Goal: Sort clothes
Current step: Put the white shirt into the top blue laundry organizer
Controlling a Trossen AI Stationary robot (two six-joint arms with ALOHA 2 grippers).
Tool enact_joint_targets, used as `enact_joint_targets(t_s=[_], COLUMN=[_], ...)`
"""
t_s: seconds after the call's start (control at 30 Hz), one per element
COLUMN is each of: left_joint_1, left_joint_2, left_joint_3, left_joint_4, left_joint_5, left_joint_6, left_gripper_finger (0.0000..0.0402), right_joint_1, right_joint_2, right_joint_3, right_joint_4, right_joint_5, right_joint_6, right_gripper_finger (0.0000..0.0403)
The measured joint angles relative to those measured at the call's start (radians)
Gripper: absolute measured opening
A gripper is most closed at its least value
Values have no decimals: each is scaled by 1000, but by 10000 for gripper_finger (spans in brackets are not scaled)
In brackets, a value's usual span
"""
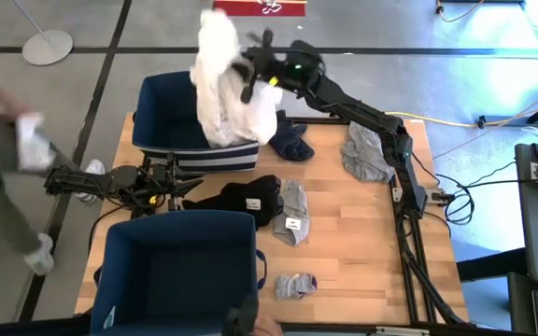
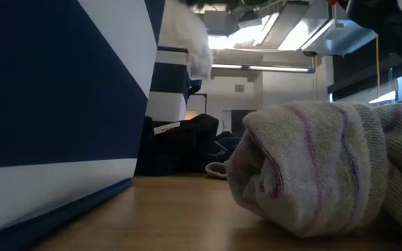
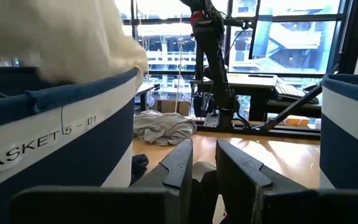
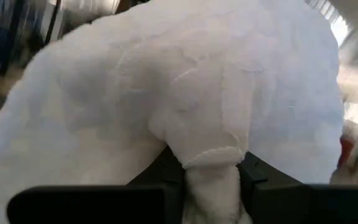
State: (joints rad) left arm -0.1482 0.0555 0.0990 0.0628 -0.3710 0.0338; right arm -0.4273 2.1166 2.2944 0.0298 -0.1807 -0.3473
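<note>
Above the far bin (image 1: 171,131), right claw (image 1: 247,73) gripping white garment (image 1: 227,89) (fingertips hidden).
</note>
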Motion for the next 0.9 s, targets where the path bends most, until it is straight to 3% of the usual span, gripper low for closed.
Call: enact_joint_targets(t_s=[0.2,0.37,0.63,0.9], left_joint_1=[0,0,0,0], left_joint_2=[0,0,0,0], left_joint_3=[0,0,0,0], left_joint_4=[0,0,0,-4], left_joint_5=[0,0,0,0], left_joint_6=[0,0,0,-1], left_gripper_finger=[60,60,60,60], right_joint_1=[1,2,9,27], right_joint_2=[0,-1,-3,-3], right_joint_3=[0,0,-44,-48], right_joint_4=[-403,-594,-569,-500], right_joint_5=[31,29,23,44], right_joint_6=[22,56,83,118], right_gripper_finger=[64,64,95,205])
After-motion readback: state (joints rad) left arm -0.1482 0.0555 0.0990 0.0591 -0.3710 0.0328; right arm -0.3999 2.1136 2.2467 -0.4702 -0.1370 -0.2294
